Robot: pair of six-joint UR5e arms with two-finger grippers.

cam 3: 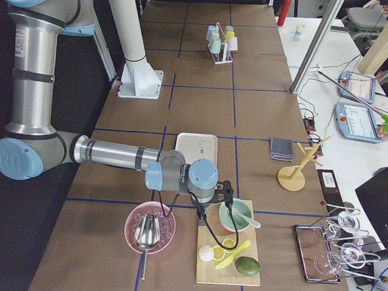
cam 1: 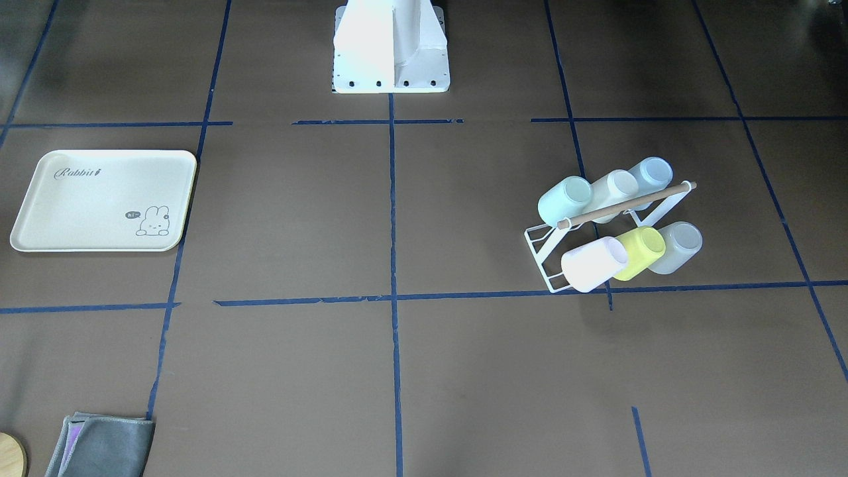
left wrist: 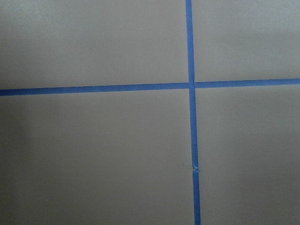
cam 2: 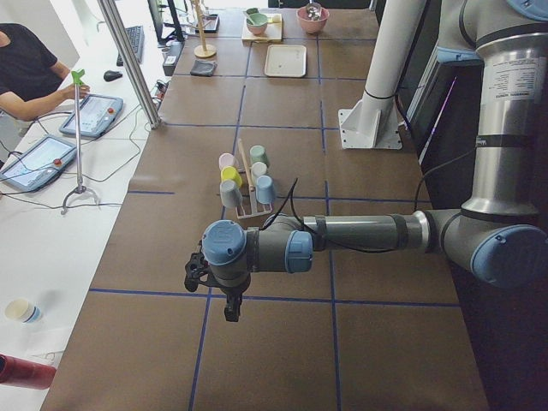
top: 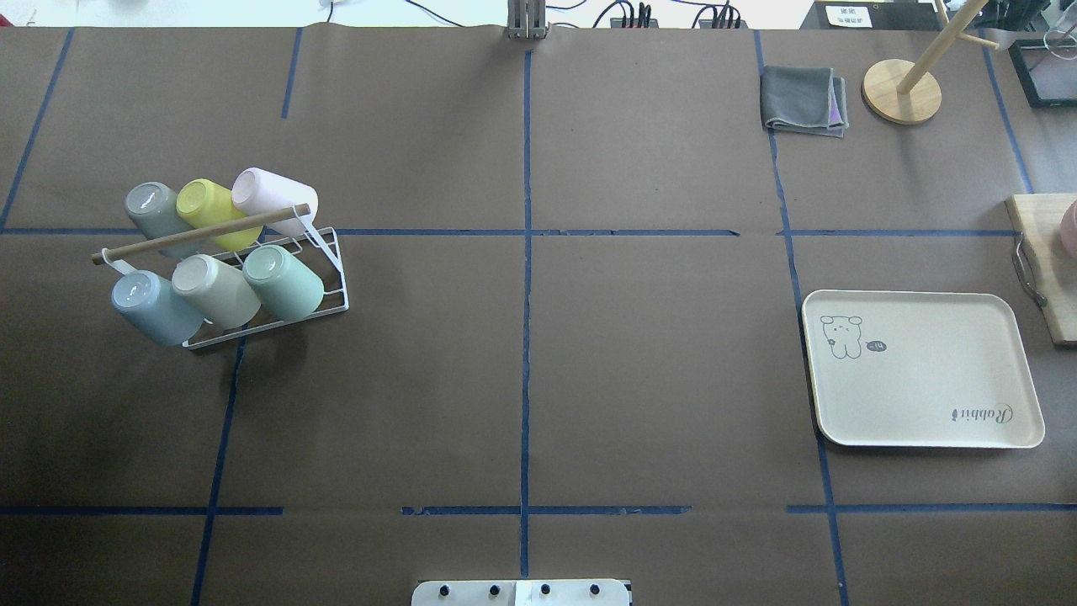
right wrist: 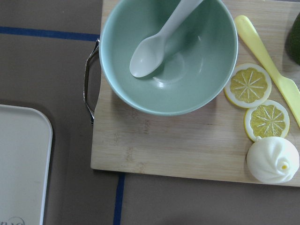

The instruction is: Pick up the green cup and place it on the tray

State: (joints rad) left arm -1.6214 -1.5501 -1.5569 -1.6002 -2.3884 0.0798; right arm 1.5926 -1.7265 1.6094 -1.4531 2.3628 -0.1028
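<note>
The green cup (top: 284,282) rests tilted on a white wire rack (top: 332,278), at the right end of the row nearest the robot, beside a cream cup. It also shows in the front view (cam 1: 564,200) and in both side views (cam 2: 259,155) (cam 3: 215,42). The tray (top: 925,387) lies bare at the table's right side (cam 1: 86,218) (right wrist: 18,164). My left gripper (cam 2: 229,308) hangs over bare table well short of the rack; I cannot tell if it is open. My right gripper (cam 3: 225,191) hovers over a wooden board beyond the tray; its state cannot be told either.
The rack also holds pink, yellow (top: 206,210), grey, cream and blue cups under a wooden rod. Next to the tray lie a wooden board (right wrist: 178,145) with a mint bowl (right wrist: 168,56), spoon and lemon slices. A folded grey cloth (top: 803,99) and wooden stand (top: 902,88) sit farther out.
</note>
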